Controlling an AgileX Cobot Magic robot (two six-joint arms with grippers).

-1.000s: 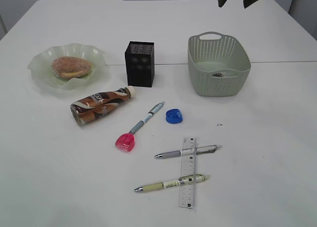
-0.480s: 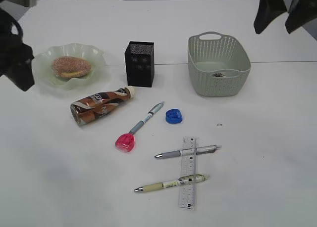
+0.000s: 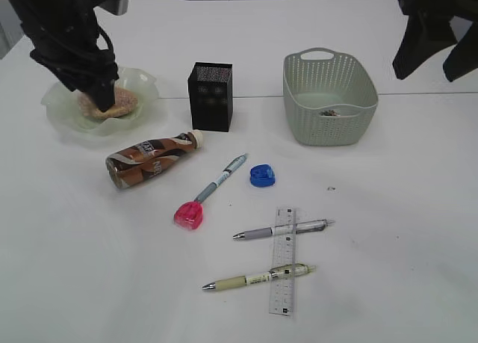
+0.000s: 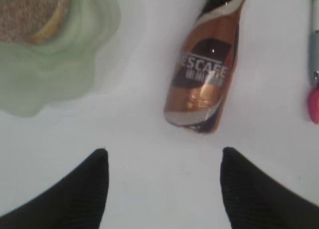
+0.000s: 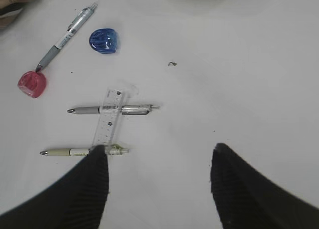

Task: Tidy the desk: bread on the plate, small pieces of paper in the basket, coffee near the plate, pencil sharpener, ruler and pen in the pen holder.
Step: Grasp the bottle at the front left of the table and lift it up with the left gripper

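The bread [image 3: 119, 104] lies on the green plate [image 3: 61, 117], partly hidden by my left arm. My left gripper [image 3: 99, 98] [image 4: 163, 156] hangs open and empty over the desk between the plate [image 4: 60, 74] and the coffee [image 3: 151, 160] [image 4: 205, 79], which lies on its side. The black pen holder [image 3: 210, 96] stands upright. A paper scrap [image 3: 328, 112] sits in the basket [image 3: 328, 130]. Pink [image 3: 189, 216] and blue [image 3: 262, 175] pencil sharpeners, the ruler [image 3: 284, 261] [image 5: 110, 116] and three pens [image 3: 222, 177] [image 3: 280, 229] [image 3: 258, 278] lie in front. My right gripper [image 3: 432, 66] [image 5: 159, 151] is open, high right of the basket.
A tiny dark speck [image 3: 331, 187] [image 5: 172, 64] lies on the white desk [image 3: 403, 231] right of the blue sharpener. The ruler lies across two of the pens. A seam line crosses the desk behind the pen holder.
My left arm has swung in from the left edge to above the plate and its jaws have spread wider. My right gripper has drifted right and lower.
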